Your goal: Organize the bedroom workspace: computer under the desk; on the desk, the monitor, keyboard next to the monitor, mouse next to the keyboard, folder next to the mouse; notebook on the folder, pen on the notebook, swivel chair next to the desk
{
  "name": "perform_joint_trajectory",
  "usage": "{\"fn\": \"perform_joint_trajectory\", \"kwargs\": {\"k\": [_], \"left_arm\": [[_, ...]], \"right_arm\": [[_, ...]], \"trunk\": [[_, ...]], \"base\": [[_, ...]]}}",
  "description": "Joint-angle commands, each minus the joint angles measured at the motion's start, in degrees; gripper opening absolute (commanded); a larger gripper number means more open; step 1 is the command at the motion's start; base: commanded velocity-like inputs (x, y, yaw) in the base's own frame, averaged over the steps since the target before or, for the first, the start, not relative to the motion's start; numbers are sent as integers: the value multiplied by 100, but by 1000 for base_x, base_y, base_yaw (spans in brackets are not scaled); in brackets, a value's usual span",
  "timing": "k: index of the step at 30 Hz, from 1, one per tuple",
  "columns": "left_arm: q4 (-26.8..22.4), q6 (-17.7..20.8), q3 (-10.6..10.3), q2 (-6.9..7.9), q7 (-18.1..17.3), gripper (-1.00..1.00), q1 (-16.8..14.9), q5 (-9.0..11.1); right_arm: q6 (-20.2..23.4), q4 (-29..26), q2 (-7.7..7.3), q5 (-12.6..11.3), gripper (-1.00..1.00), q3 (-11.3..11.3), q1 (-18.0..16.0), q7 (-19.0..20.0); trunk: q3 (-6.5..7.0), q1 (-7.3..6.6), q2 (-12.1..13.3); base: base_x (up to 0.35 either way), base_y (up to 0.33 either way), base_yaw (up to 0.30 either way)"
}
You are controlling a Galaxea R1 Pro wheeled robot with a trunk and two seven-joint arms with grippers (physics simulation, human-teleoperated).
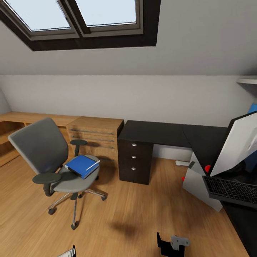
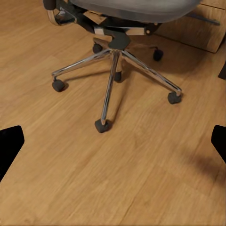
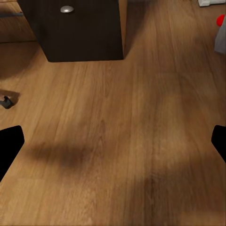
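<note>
The grey swivel chair [image 1: 46,157] stands on the wood floor at the left, away from the black desk [image 1: 160,134]. On its seat lies the blue folder [image 1: 81,165]. The notebook and the mouse are out of view. At the right the monitor [image 1: 237,142] leans with its pale back showing, and the keyboard [image 1: 230,189] lies in front of it. The light grey computer [image 1: 198,182] stands below the desk top. My left gripper [image 2: 113,146] is open over the floor near the chair's chrome base [image 2: 113,70]. My right gripper [image 3: 113,146] is open over bare floor.
The desk's black drawer unit [image 1: 135,160] [image 3: 80,28] stands between the chair and the computer. A low light-wood shelf unit with drawers [image 1: 94,135] runs along the back wall at the left. Open wood floor [image 1: 142,214] lies in front of me.
</note>
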Motion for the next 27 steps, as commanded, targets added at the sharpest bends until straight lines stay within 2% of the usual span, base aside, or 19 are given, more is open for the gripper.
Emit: {"fn": "perform_joint_trajectory", "kwargs": {"k": [1,5,6,13,14,16,17,18,20,21,22,23,24,25,26,27], "left_arm": [[2,-15,24,-4,11,100,-2,-18],[3,-12,24,-62,14,100,0,-23],[9,-6,24,-122,23,100,1,-25],[32,78,16,-147,29,100,1,-27],[-5,318,-33,-184,38,100,1,-39],[-589,668,-38,-199,38,100,1,-49],[-2079,2310,-26,-205,43,100,1,-43],[-2643,2891,-15,-207,45,100,1,-39],[-3730,3869,-6,-212,46,100,1,-27],[-4380,4371,-4,-216,46,100,1,-23],[-4570,4504,-4,-218,46,100,1,-20],[-4911,4738,-4,-228,47,100,3,-16],[-5313,5059,-3,-282,45,100,12,-2],[-5487,5261,-3,-339,41,100,26,36],[-5594,5429,-10,-409,37,100,59,100],[-5631,5489,-19,-449,35,100,81,125]], "right_arm": [[-15,4,2,-18,100,-21,-4,13],[-12,4,2,-18,100,-21,-3,13],[-11,4,2,-23,100,-21,-5,12],[-21,7,101,-21,100,-12,-4,25],[-92,-50,122,-11,100,3,-8,36],[-82,-284,127,-32,100,5,-18,15],[74,-1501,131,-86,100,-30,-27,-13],[299,-1880,132,-108,100,-40,-28,-49],[1085,-2686,133,-154,100,-49,-29,-208],[1869,-3376,131,-174,100,-52,-28,-390],[2153,-3613,130,-179,100,-53,-26,-452],[2750,-4093,128,-189,100,-57,-24,-559],[3662,-4779,126,-241,100,-61,-18,-674],[4226,-5163,126,-330,100,-62,-16,-718],[4692,-5461,124,-466,100,-65,-13,-746],[4875,-5576,120,-541,100,-67,-9,-756]], "trunk": [[13,-23,39],[85,-111,199],[103,-133,239],[228,-287,520],[246,-309,560],[282,-352,640],[300,-374,680],[318,-396,720],[354,-440,801],[372,-462,841],[390,-484,881],[408,-506,921],[426,-528,961],[444,-550,1001],[462,-572,1041],[480,-594,1081]], "base": [[0,0,0],[0,0,0],[0,0,0],[0,0,0],[0,0,0],[0,0,0],[0,0,0],[0,0,0],[0,0,0],[0,0,0],[0,0,0],[0,0,0],[0,0,0],[0,0,0],[0,0,0],[0,0,0]]}}
